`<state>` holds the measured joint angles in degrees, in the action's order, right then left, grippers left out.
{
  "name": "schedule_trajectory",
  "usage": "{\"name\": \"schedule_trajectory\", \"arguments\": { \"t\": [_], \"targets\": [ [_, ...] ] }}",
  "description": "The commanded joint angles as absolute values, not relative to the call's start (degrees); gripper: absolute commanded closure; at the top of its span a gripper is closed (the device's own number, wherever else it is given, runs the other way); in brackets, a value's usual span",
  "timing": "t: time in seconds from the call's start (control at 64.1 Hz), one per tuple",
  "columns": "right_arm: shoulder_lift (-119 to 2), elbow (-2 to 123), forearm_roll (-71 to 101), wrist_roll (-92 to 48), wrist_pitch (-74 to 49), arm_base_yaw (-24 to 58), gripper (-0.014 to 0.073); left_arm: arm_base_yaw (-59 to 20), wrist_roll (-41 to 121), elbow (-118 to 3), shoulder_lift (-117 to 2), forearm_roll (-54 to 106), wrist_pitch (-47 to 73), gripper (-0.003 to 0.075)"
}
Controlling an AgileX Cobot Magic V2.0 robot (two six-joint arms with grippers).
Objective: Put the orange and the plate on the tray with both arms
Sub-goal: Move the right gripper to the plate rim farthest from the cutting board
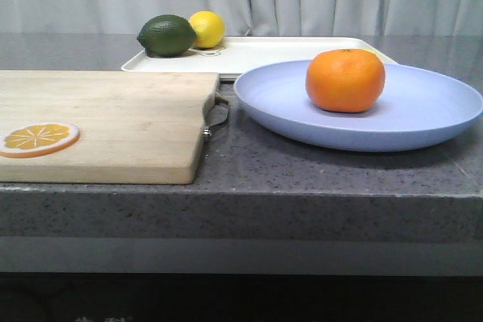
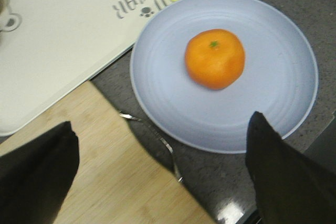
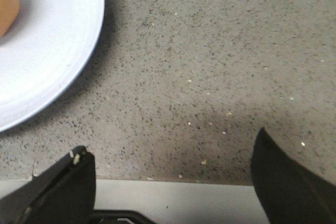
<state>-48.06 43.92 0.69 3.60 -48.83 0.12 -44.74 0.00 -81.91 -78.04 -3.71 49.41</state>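
Currently: orange (image 1: 345,80) resting on plate (image 1: 423,115), both on the counter just in front of tray (image 1: 294,52); neither is on the tray yet.

Left to right in the front view: wooden cutting board (image 1: 113,122) bearing an orange slice (image 1: 38,139); behind it the tray, holding a lime (image 1: 167,35) and a lemon (image 1: 207,29) at its far left corner; then the plate, its rim near the board's metal handle (image 1: 215,115). Left gripper (image 2: 157,169): fingers spread wide, holding nothing, hovering over the board's edge with plate and orange directly ahead, so judged the nearer arm. Right gripper (image 3: 170,182): likewise spread and empty, above bare counter (image 3: 210,77), the plate's rim off to one side. The plate is round, with no long axis.
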Motion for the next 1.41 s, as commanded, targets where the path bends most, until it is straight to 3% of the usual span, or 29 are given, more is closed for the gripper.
{"name": "schedule_trajectory", "arguments": {
  "t": [0.0,0.422,0.796,1.389],
  "targets": [
    [-52.06,48.24,2.90,1.63,-47.13,0.22,-0.0019,-42.65,-0.92,-76.19,-69.55,-3.90,42.96,0.0099],
    [-72.12,63.24,19.10,-9.92,-53.53,-4.35,-0.0019,-38.68,-0.92,-54.08,-46.92,-3.80,40.38,0.0099],
    [-85.52,64.93,41.51,-24.81,-56.80,-8.58,-0.0013,-38.68,-0.92,-51.53,-40.94,-3.71,40.33,0.0099],
    [-90.04,64.93,43.91,-25.60,-53.68,-8.53,0.0377,-38.68,-0.92,-51.53,-40.94,-3.71,40.23,0.0099]
  ]
}}
